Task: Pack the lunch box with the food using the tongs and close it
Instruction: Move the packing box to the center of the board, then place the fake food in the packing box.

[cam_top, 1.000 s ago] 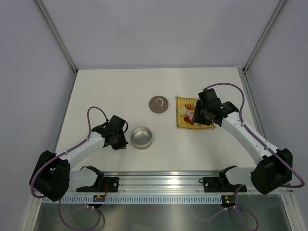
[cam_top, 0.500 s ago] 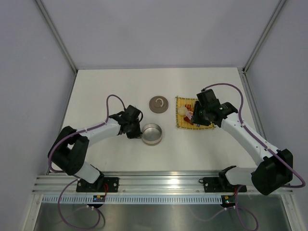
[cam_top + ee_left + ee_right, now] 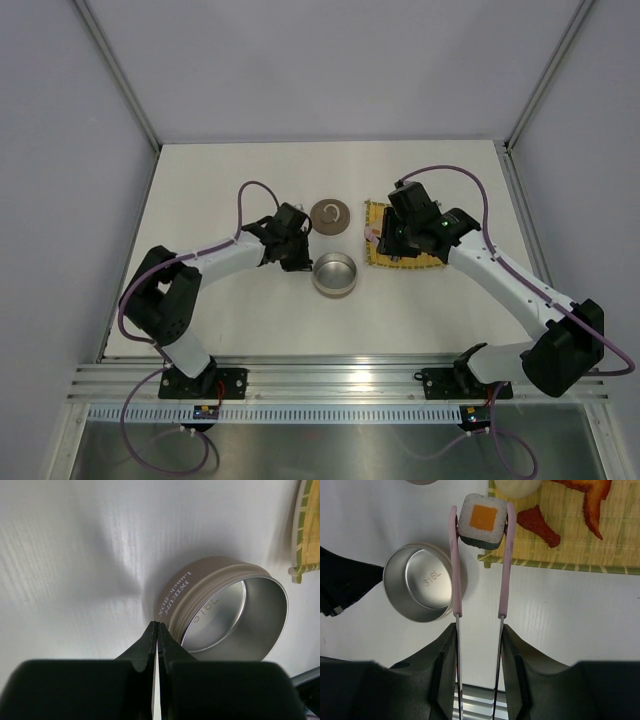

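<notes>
The lunch box [image 3: 334,274] is an open, empty silver tin on the white table; its ring-handled lid [image 3: 330,216] lies apart, farther back. My left gripper [image 3: 157,625] is shut and empty, its tips against the tin's outer wall [image 3: 175,592]. My right gripper [image 3: 479,630] is shut on the tongs [image 3: 454,570], whose pink tips pinch a white-and-black sushi piece [image 3: 479,520] in the air over the mat's near-left corner. The tin [image 3: 422,590] sits just left of the tongs. More food lies on the mat: a cream ball [image 3: 517,486], a red piece [image 3: 537,525] and an orange piece [image 3: 592,505].
The yellow woven mat [image 3: 425,262] lies right of the tin, under my right wrist [image 3: 410,225]. My left arm [image 3: 220,262] stretches across the table's left half. Grey walls enclose the table on three sides, and a metal rail [image 3: 330,380] runs along the near edge.
My left gripper, shut, has pushed the tin to the right and a little farther back, closer to the mat. My right gripper has moved left, carrying the sushi piece in the tongs.
</notes>
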Action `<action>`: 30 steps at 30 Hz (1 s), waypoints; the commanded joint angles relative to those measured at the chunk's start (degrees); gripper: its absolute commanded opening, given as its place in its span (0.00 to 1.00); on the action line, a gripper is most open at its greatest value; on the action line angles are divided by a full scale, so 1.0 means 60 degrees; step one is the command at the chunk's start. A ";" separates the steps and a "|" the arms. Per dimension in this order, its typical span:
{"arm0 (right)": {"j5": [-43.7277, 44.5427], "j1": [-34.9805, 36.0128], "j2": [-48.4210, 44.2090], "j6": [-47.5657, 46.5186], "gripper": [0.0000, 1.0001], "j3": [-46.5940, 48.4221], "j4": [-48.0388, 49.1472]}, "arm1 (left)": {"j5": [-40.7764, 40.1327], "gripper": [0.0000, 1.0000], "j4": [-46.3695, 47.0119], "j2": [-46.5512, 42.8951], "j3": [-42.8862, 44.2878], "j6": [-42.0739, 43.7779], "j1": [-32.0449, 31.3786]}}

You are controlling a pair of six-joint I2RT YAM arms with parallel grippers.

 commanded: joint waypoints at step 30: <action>-0.0542 0.2854 0.1686 0.0117 0.11 0.0606 0.0372 | -0.0446 0.00 -0.1050 -0.2113 -0.0456 0.0544 0.1274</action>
